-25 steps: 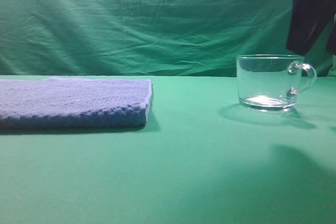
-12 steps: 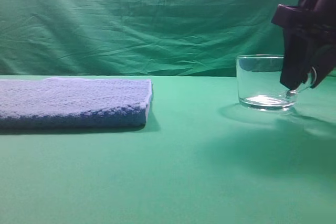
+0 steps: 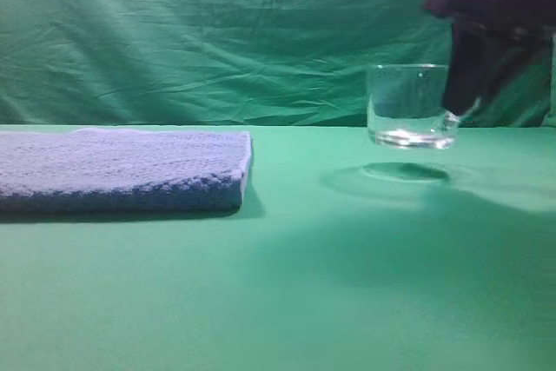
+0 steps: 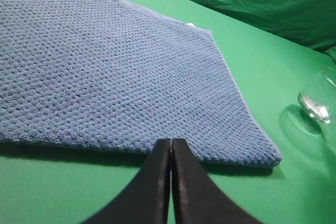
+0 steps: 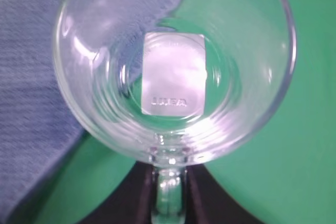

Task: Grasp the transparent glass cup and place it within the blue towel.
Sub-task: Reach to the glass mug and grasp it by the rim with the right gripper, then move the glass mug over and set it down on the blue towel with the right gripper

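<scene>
The transparent glass cup hangs a little above the green table at the right, clear of its shadow. My right gripper is shut on the cup's handle; the wrist view looks down into the cup, with a white label under its base. The blue towel lies flat at the left, well apart from the cup. It also fills the left wrist view and the left side of the right wrist view. My left gripper is shut and empty, just in front of the towel's near edge.
A green cloth covers the table and hangs as a backdrop. Open tabletop lies between towel and cup. The cup also shows at the right edge of the left wrist view.
My right gripper came down at the right, closed on the cup's handle, and lifted the cup off the table and a little to the left. The towel has not moved.
</scene>
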`<move>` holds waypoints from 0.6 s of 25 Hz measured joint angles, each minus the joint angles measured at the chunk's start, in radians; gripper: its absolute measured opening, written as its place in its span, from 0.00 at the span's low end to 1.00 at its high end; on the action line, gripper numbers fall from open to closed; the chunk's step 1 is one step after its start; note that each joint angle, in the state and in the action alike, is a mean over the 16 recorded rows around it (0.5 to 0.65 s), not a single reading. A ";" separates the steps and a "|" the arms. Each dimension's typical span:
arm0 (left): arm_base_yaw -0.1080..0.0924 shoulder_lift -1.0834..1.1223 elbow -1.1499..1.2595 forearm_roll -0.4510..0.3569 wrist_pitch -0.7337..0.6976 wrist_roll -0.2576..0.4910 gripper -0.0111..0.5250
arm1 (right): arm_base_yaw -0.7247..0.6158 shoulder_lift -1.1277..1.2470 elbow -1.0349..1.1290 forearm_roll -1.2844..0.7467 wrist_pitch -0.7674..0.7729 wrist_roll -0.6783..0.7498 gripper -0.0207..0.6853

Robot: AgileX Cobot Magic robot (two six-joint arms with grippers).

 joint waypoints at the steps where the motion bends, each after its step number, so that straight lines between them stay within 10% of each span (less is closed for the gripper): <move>1: 0.000 0.000 0.000 0.000 0.000 0.000 0.02 | 0.024 0.016 -0.037 0.001 0.004 0.000 0.17; 15: 0.000 0.000 0.000 0.000 0.000 -0.002 0.02 | 0.276 0.439 -0.545 0.003 0.085 0.000 0.17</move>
